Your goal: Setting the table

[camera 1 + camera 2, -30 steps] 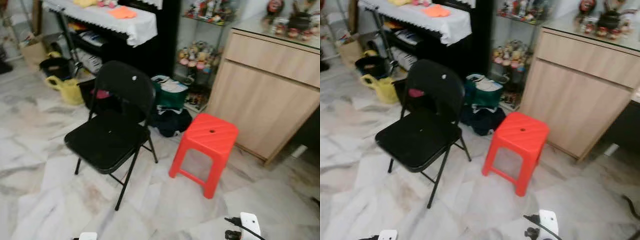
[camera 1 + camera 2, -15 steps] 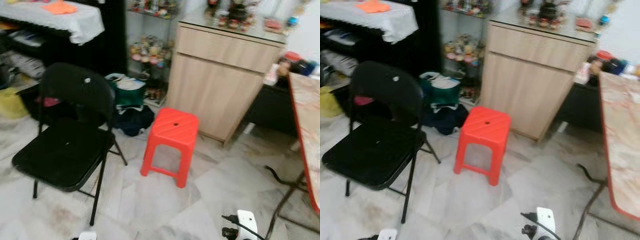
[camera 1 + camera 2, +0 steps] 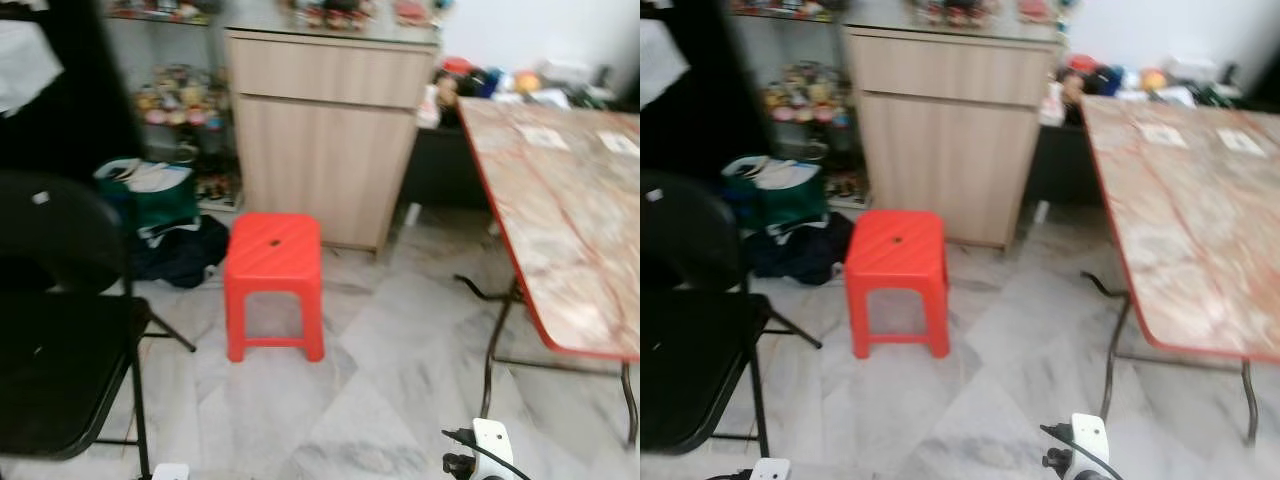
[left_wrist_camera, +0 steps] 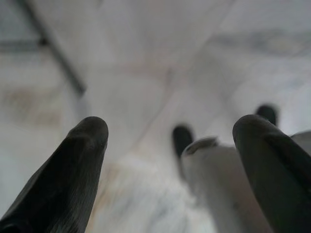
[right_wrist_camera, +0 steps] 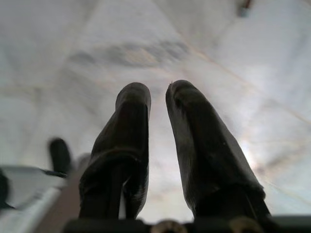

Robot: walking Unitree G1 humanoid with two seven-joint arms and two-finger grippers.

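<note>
Currently both arms hang low, jaws pointed down at the grey-veined white marble floor (image 3: 380, 400). Left gripper (image 4: 170, 131): two long black fingers (image 4: 73, 165) stand wide apart, holding nothing; beyond the tips lie blurred floor tiles, and just beside one finger is a pale rounded part of the robot's own body. Right gripper (image 5: 158, 97): fingers (image 5: 199, 145) almost together, a narrow slit between them, nothing clamped; bare marble beyond the tips.

Head views, somewhat blurred: the red-edged folding worktop with a pinkish marbled surface (image 3: 560, 200) stands ahead on the right-gripper side, well apart from both jaws, on thin dark metal legs. Two pale rectangular mats or sheets lie on its far end; cannot tell which.

Ahead, between the two grippers' lines, a red plastic square stool (image 3: 273, 260) stands upright on the floor. Behind it, a light wooden cabinet (image 3: 325, 120) with small items on top. On the left-gripper side, a black metal folding chair (image 3: 55, 340), partly cut by the edge. Behind the chair, a green bag (image 3: 150, 195) and dark cloth on the floor.
</note>
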